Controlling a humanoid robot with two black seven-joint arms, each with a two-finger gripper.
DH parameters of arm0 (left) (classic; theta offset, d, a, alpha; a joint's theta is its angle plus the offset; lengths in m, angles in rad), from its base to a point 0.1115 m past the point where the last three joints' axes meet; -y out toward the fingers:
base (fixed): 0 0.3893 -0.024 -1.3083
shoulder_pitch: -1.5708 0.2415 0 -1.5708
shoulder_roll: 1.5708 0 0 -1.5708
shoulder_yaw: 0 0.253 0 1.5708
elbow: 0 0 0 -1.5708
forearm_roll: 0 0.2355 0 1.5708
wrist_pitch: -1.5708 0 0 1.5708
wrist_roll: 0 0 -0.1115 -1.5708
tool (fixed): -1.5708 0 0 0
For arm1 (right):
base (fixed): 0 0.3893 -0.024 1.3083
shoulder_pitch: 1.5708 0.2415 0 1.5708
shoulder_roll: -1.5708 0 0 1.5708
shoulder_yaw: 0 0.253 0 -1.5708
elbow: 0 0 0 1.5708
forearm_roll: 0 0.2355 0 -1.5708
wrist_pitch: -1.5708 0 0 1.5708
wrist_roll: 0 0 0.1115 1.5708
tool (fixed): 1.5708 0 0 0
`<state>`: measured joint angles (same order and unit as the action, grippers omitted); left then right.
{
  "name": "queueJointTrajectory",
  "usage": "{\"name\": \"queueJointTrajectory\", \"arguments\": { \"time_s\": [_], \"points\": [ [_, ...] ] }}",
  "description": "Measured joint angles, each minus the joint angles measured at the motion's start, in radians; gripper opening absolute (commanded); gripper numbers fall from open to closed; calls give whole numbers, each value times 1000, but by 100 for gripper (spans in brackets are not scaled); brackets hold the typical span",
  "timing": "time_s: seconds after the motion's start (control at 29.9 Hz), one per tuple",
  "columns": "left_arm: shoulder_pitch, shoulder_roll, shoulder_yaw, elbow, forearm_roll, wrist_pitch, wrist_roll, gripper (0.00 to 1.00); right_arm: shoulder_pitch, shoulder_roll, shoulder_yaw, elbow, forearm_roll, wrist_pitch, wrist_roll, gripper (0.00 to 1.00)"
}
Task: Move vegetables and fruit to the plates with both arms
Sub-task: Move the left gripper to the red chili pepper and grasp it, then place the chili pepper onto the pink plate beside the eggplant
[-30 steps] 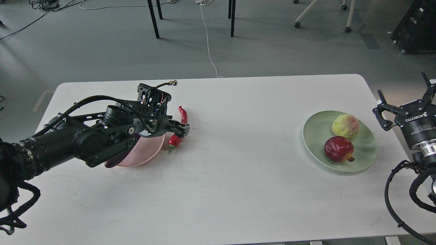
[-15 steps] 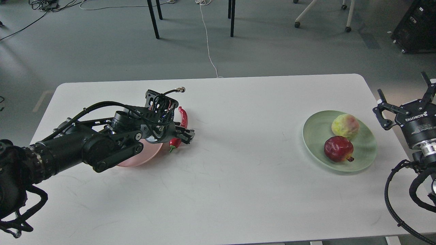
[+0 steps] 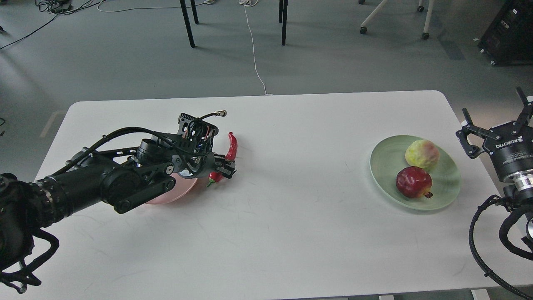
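My left gripper (image 3: 225, 168) is shut on the red chili pepper (image 3: 230, 149), near its green-stemmed end. The pepper's tip points up and away, just right of the pale pink plate (image 3: 168, 196). My left arm covers most of that plate, and the eggplant is hidden. The pale green plate (image 3: 381, 164) at the right holds the dark-red pomegranate (image 3: 413, 182) and the yellow-green fruit (image 3: 422, 153). My right gripper (image 3: 493, 114) is open and empty, just right of the green plate, near the table's right edge.
The white table (image 3: 291, 216) has rounded far corners. Beyond its far edge are black chair legs (image 3: 284, 23), a white cable (image 3: 255, 54) on the floor and a black case (image 3: 510, 33) at the top right.
My left gripper moved right along the pink plate's edge and closed on the chili. The chili's tip has swung to the right and tilted. The right arm has not moved.
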<state>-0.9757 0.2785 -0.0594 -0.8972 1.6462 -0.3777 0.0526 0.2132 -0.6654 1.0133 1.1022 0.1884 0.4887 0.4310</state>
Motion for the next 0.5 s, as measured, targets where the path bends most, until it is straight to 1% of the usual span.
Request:
{"name": "queueJointTrajectory", "arguments": {
  "time_s": [0.13,0.17,0.23,0.37,0.5],
  "points": [
    [-6,-11,-7,-19,0,8,3,12,0,-4,-6,-1,-1,0,-1,99],
    [-11,-6,-13,-33,-2,12,3,13,0,-5,-6,-1,-1,0,-1,99],
    [-27,29,-31,-99,-11,19,1,13,1,-7,-6,-1,-1,0,-1,99],
    [-69,191,-76,-308,-49,11,-1,14,2,-13,-5,-6,-1,0,-2,99],
    [-53,398,-69,-488,-66,-5,0,14,6,-21,-2,-24,-1,0,-2,99]
  ]
}}
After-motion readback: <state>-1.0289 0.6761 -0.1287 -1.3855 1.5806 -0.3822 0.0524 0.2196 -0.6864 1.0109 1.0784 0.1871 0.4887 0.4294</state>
